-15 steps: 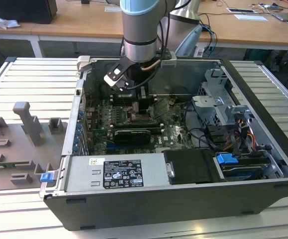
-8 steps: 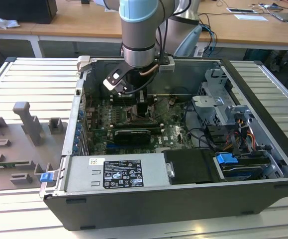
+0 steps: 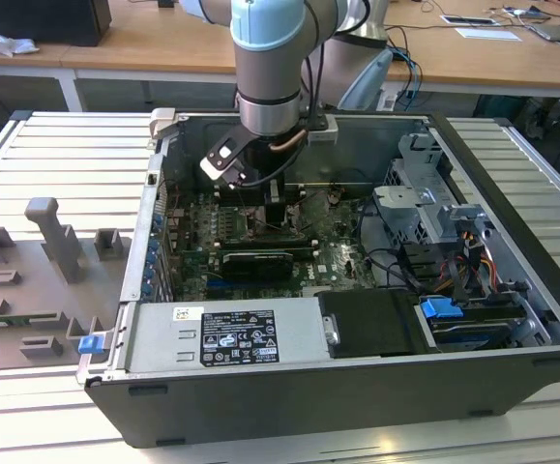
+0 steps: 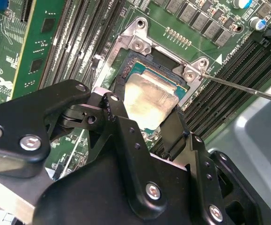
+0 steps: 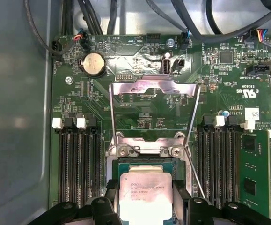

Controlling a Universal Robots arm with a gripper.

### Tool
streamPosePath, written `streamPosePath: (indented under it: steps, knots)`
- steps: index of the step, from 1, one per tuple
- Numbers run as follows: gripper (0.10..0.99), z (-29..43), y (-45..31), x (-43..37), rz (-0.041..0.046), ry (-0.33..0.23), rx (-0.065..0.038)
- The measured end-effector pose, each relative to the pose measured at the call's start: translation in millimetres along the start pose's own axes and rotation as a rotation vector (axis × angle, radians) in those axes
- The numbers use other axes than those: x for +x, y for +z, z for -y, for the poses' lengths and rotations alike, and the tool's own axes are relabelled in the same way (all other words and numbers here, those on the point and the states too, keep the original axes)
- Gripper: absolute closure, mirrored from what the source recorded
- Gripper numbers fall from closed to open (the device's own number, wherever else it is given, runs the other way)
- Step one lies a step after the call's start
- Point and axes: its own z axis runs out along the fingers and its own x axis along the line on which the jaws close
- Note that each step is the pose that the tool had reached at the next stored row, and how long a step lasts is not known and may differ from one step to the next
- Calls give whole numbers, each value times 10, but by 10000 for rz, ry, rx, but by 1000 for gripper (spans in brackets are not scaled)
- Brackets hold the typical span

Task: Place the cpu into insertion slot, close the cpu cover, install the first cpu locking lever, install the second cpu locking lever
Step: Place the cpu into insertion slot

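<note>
Your jaws are clamped on the cpu [image 5: 144, 196], gripping two opposite edges with the silver top facing up. The chip sits directly over the insertion slot [image 5: 147, 161]. Can't tell whether it's seated or just above the contacts. In the second wrist view the slot's dark rim shows past the chip's far edge. The cpu cover [image 5: 154, 88] is swung open, clear of the slot, with its window showing bare board. One locking lever [image 5: 194, 150] stands free, a thin rod slanting alongside the socket. Memory slots [image 5: 79, 164] flank the socket on both sides. In the exterior view the arm [image 3: 270, 87] reaches straight down into the open computer case [image 3: 289, 406] at the centre of the frame. The case lies on the slatted table [image 3: 57, 164].
</note>
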Motion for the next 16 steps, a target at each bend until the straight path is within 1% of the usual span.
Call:
streamPosePath:
  steps: [7, 11, 16]
  knots:
    - [541, 3, 37, -1, 3, 1, 1]
    - [541, 4, 43, -1, 5, 8, 1]
    - [541, 4, 45, -1, 50, 45, 0]
